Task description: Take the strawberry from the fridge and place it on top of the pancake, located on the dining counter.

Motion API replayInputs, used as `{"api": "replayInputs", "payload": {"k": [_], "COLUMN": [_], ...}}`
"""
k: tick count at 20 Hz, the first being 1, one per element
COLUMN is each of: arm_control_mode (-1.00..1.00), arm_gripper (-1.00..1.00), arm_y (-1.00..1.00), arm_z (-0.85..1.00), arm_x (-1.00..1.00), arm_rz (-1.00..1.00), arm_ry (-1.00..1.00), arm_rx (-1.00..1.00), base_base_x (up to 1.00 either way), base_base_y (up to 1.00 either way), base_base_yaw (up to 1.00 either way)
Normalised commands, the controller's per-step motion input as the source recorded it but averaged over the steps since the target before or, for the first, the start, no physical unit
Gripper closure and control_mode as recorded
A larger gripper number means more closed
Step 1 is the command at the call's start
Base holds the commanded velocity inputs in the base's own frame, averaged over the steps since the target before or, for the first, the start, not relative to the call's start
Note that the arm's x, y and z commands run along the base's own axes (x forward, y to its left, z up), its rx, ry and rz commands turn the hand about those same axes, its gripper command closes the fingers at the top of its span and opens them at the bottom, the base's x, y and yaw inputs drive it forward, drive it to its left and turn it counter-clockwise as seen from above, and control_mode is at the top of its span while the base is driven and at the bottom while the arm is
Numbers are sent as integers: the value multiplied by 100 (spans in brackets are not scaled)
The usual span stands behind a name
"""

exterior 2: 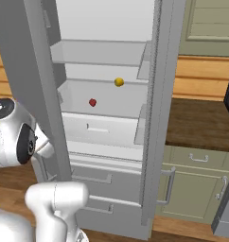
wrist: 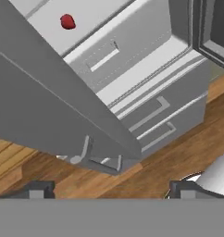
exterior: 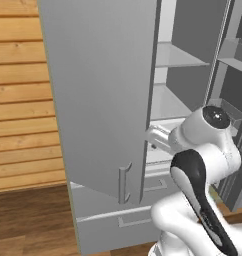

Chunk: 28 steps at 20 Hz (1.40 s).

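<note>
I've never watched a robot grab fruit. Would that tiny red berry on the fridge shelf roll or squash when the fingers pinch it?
The small red strawberry looks rounded and lies loose on a flat pale shelf, so a nudge would probably roll it. It is tiny, so likely very light, and a firm pinch might bruise it.

The fridge [exterior 2: 107, 142] is showing flat light grey doors and drawers, with a paler, near-white interior. The strawberry [exterior 2: 92, 102] is glowing plain red; at its two o'clock, a small round fruit [exterior 2: 118, 82] is showing yellow. Wooden floor planks [exterior: 23, 220] are showing warm brown grain.
</note>
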Motion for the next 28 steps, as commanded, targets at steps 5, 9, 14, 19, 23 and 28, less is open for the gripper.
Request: {"api": "replayInputs", "payload": {"k": [5,9,14,19,23,28], "arm_control_mode": [-100,-100,-100,-100,-100,-100], "arm_gripper": [-100,-100,-100,-100,-100,-100], "arm_y": [-95,-52,-5,0,16,24], "arm_z": [3,0,0,0,-8,-5], "arm_x": [-11,25,71,73,62,60], "arm_rz": [9,8,2,2,0,0], "arm_ry": [0,0,0,0,0,0], "arm_rx": [42,36,26,16,10,6], "base_base_x": [0,0,0,0,0,0], "base_base_y": [0,0,0,0,0,0], "base_base_yaw": [0,0,0,0,0,0]}}
